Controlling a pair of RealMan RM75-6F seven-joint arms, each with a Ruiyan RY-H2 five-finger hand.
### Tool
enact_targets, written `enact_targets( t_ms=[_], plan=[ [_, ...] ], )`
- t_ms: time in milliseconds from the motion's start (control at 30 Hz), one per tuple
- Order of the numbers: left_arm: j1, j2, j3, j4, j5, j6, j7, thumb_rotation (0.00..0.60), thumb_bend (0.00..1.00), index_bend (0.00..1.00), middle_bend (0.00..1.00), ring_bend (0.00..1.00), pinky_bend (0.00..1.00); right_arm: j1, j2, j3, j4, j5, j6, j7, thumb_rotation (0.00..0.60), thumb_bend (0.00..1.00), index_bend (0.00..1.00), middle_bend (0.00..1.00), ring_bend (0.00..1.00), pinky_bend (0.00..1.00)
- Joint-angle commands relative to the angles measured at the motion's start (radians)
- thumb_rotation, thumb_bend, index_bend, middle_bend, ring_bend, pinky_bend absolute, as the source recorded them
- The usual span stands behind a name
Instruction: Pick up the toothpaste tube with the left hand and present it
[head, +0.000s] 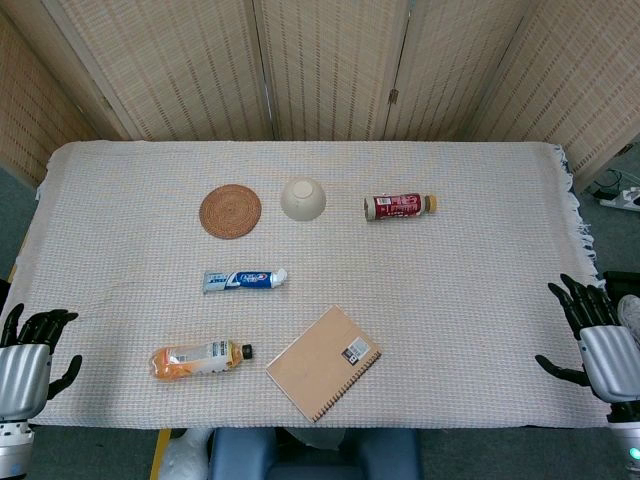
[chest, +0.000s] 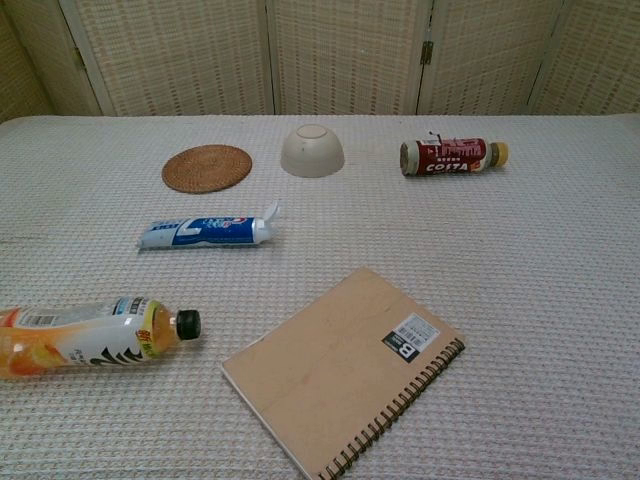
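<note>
The left hand (head: 30, 345) sits at the near left edge of the table (head: 480, 290), fingers spread and holding nothing; the right hand (head: 595, 335) mirrors it at the near right edge, likewise spread and empty. Only the head view shows either hand; the chest view frames the tabletop alone. Just right of the left hand lies an orange drink bottle (head: 198, 358) on its side, black cap pointing right. Farther in, the toothpaste tube (head: 244, 279) lies flat left of centre, cap to the right, lettering too small to read. Near centre is a spiral notebook (head: 323, 362), its label showing a "B" in the chest view. At the far side sit a woven coaster (head: 230, 211), an upturned bowl (head: 302, 198) and a red bottle (head: 399, 206) marked "COSTA" in the chest view.
</note>
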Motion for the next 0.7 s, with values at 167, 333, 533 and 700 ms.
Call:
enact_targets(
  t_ms=[167, 333, 533, 700],
  plan=[
    [-0.012, -0.002, -0.004, -0.004, -0.001, -0.013, 0.01, 0.6, 0.38, 0.28, 0.28, 0.22, 0.05, 0.001, -0.002, 0.001, -0.002, 0.007, -0.005, -0.004, 0.6, 0.21, 0.0, 0.0, 0.0, 0.0],
    [-0.017, 0.0, -0.007, -0.008, 0.0, -0.015, 0.007, 0.6, 0.38, 0.28, 0.28, 0.22, 0.05, -0.005, 0.001, 0.001, -0.003, 0.004, 0.009, -0.002, 0.6, 0.21, 0.0, 0.0, 0.0, 0.0],
    [-0.057, 0.018, -0.033, -0.019, 0.004, -0.051, -0.037, 0.6, 0.38, 0.28, 0.28, 0.22, 0.05, -0.01, 0.009, 0.006, -0.01, 0.002, 0.024, -0.001, 0.6, 0.21, 0.0, 0.0, 0.0, 0.0],
    [-0.129, 0.029, -0.078, -0.014, 0.006, -0.114, -0.066, 0.6, 0.38, 0.28, 0.28, 0.22, 0.05, -0.011, 0.015, 0.008, -0.018, -0.007, 0.035, -0.005, 0.6, 0.21, 0.0, 0.0, 0.0, 0.0]
  ],
)
